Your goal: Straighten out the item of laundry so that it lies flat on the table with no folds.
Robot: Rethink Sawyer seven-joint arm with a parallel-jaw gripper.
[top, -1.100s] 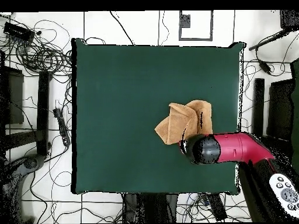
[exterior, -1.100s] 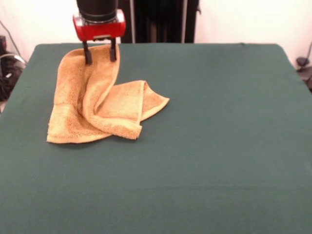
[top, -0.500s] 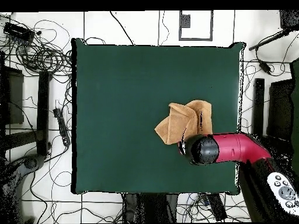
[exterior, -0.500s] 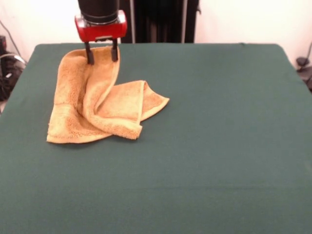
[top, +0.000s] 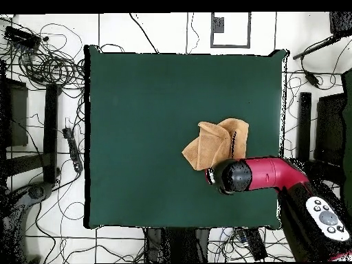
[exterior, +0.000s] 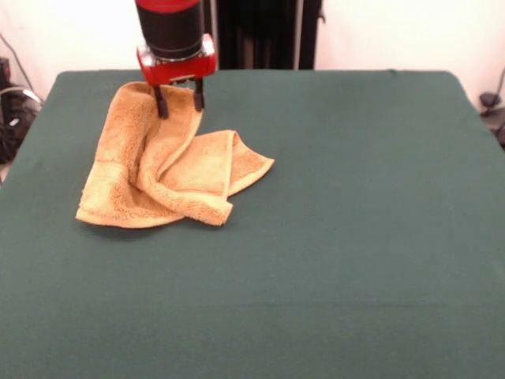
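jaws (exterior: 180, 103) clamped on the far edge of the towel (exterior: 162, 170), lifting it off the counter (exterior: 355, 197). rest of towel lies crumpled, one corner folded over.

from where i sit the front view is evenly and softly lit, bright enough, with no hard beam. the table (exterior: 355, 237) shows a flat, matte green with no glare. the towel (exterior: 158, 170) casts only a thin dark shadow along its near edge, so light seems to come from above. the arm's red shell (top: 265, 174) carries a faint sheen in the overhead view. the pale wall behind the table looks washed out. the front view is slightly soft overall; the towel's pile still reads. the overhead floor is bright white, its cables crisp.
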